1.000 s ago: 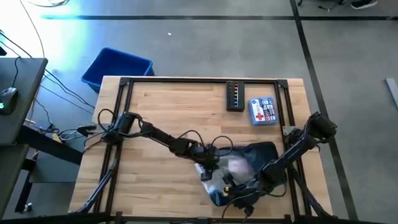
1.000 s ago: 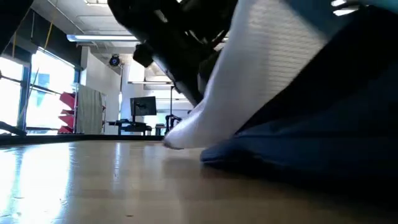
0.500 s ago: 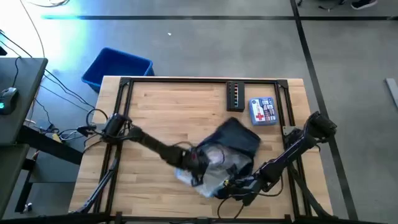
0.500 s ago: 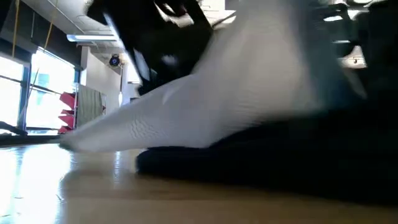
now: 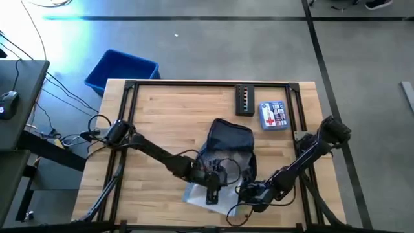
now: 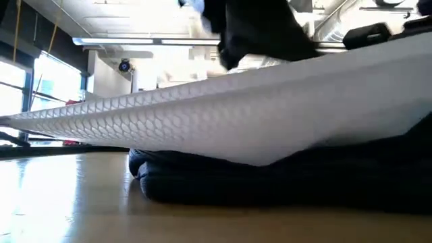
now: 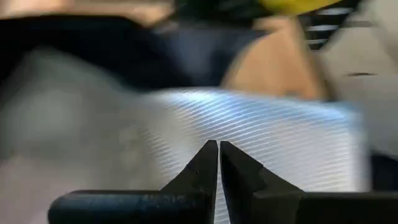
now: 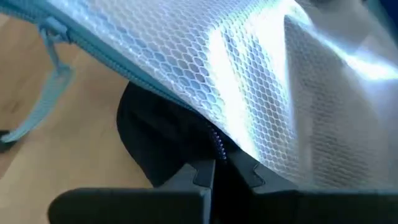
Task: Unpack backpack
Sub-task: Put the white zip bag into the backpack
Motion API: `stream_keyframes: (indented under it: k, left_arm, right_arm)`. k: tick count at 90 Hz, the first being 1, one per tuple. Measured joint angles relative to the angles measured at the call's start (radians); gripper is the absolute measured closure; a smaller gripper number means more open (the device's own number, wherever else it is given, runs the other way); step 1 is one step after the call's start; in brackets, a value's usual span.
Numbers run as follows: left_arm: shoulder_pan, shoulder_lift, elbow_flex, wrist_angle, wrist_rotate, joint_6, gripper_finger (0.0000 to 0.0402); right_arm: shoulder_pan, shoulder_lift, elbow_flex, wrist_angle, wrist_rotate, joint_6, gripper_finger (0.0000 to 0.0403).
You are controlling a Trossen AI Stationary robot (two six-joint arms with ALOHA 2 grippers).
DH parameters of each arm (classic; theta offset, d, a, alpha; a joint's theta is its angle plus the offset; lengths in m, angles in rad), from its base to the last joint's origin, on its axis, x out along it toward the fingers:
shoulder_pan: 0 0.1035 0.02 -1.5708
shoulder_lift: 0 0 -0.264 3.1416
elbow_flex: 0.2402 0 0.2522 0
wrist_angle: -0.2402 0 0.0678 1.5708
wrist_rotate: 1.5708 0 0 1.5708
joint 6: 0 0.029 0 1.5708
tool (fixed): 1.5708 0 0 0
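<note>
You have the soft dark navy fabric backpack (image 5: 229, 145) lying mid-table toward the near edge, with a pale honeycomb-textured plastic pouch (image 5: 206, 193) drawn partly out at its near end. Two items, a white-and-blue first-aid box (image 5: 273, 116) and a slim black case (image 5: 244, 100), already sit at the far edge, so unpacking looks partway done. Your left gripper (image 7: 218, 163) is over the pouch; your right gripper (image 8: 219, 163) clamps the pouch's zippered edge.
</note>
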State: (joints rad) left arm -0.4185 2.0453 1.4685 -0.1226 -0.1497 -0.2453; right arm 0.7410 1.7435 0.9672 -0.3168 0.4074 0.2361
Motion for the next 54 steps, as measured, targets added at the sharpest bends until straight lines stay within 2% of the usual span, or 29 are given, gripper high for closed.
stream_keyframes:
  k: [10, 21, 40, 48, 54]
  left_arm:
    - [-0.019, 0.0, -0.002, 0.016, 0.125, 0.125, 0.0401]
    - [-0.055, 0.0, -0.002, 0.018, 0.13, 0.262, 0.0401]
    - [-0.074, 0.003, -0.002, 0.017, 0.001, 0.27, 0.0401]
    - [-0.072, 0.004, -0.002, 0.009, -0.083, 0.265, 0.0402]
    - [-0.072, 0.003, -0.002, 0.01, -0.114, 0.273, 0.0402]
  right_arm:
    - [-0.017, 0.0, 0.0, 0.016, -0.077, 0.047, 0.0378]
    - [-0.023, 0.009, 0.0, 0.103, -0.12, 0.055, 0.0326]
    - [-0.022, 0.06, 0.0, 0.181, -0.124, 0.03, 0.0237]
    - [-0.031, 0.081, 0.0, 0.177, -0.121, 0.061, 0.0231]
    - [-0.03, 0.087, 0.0, 0.177, -0.116, 0.062, 0.0253]
